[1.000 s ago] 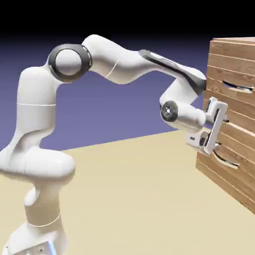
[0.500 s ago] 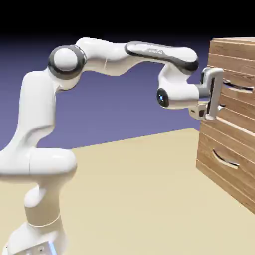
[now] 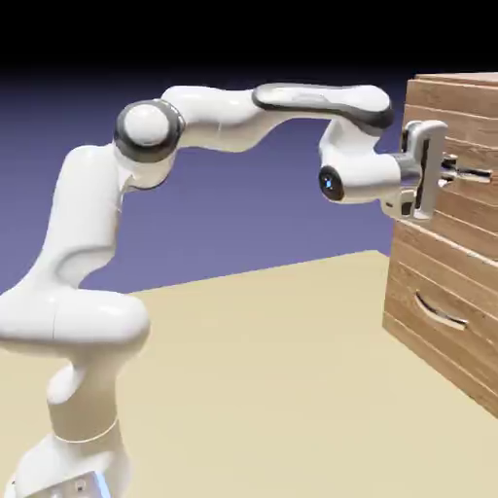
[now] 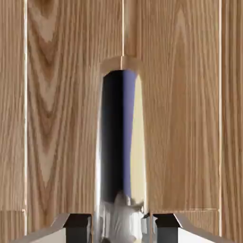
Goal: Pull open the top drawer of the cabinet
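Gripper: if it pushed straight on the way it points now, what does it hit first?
The gripper is shut on the top drawer's handle, so likely the wood drawer front right behind it.

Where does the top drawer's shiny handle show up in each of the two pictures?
Exterior view: the handle is at the far right, upper part, just past the gripper on the cabinet.
Hand view: it runs up the middle, between the fingertips.
Shared landmark: the wood planks behind it.
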Motion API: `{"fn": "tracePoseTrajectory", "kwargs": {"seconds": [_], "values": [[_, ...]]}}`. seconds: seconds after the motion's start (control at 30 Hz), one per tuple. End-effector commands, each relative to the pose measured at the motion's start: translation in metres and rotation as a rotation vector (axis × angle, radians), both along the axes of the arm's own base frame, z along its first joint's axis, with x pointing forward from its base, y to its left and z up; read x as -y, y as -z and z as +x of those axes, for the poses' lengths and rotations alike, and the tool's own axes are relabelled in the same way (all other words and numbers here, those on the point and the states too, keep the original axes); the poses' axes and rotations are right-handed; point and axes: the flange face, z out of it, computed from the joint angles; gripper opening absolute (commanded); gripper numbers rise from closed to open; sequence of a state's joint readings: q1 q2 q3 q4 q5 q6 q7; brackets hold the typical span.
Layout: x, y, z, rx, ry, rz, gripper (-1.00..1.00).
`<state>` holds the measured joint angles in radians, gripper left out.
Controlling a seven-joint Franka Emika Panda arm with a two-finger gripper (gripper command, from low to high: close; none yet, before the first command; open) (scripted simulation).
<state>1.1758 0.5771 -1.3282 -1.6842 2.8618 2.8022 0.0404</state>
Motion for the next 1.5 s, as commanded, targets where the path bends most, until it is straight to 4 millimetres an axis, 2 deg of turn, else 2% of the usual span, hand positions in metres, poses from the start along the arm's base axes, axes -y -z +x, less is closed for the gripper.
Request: {"fn": "tracePoseTrajectory", "kwargs": {"seconds": [0.0, 0.53, 0.7, 0.8, 1.0, 1.13, 1.37, 1.4, 1.43, 1.47], "values": [[0.0, 0.0, -0.007, -0.001, 0.0, 0.0, -1.0], [0.0, -0.001, -0.102, 0.002, 0.0, 0.0, -1.0], [0.0, 0.0, -0.105, 0.001, 0.0, 0.0, -1.0], [0.0, 0.0, -0.126, 0.002, 0.0, 0.001, -1.0], [0.0, 0.0, -0.13, -0.001, 0.0, 0.0, -1.0], [0.0, 0.0, -0.161, -0.001, 0.0, 0.0, -1.0], [0.0, 0.0, -0.236, -0.001, 0.0, 0.0, -1.0], [0.0, 0.0, -0.236, -0.001, 0.0, 0.0, 1.0], [0.0, 0.0, -0.236, -0.001, 0.0, 0.0, 1.0], [0.0, 0.0, -0.248, -0.002, 0.001, -0.003, 1.0]]}}
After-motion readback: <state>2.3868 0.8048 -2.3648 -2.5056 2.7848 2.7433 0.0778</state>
